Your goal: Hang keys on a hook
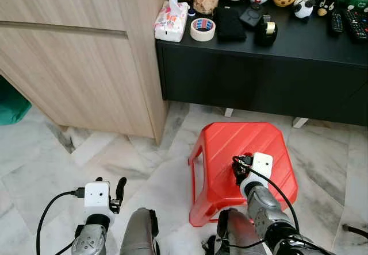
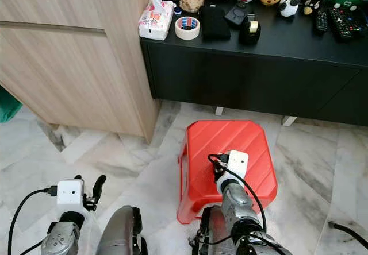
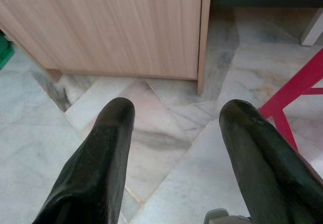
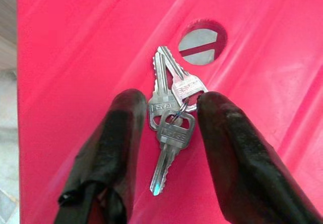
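I see my right gripper (image 4: 169,133) spread open astride the keys (image 4: 171,115) lying on the red stool (image 1: 230,143) near its round hole (image 4: 201,42), gripping nothing, while my left gripper (image 3: 176,153) hangs open over the marble floor (image 1: 52,163) beside the stool.

The keys (image 4: 171,115) on the red stool (image 4: 75,42) carry stamped lettering on their heads, but it is too blurred to read. The tissue pack (image 1: 170,18) and the tape roll (image 1: 202,29) on the black tabletop (image 1: 299,39) bear print too small to make out.
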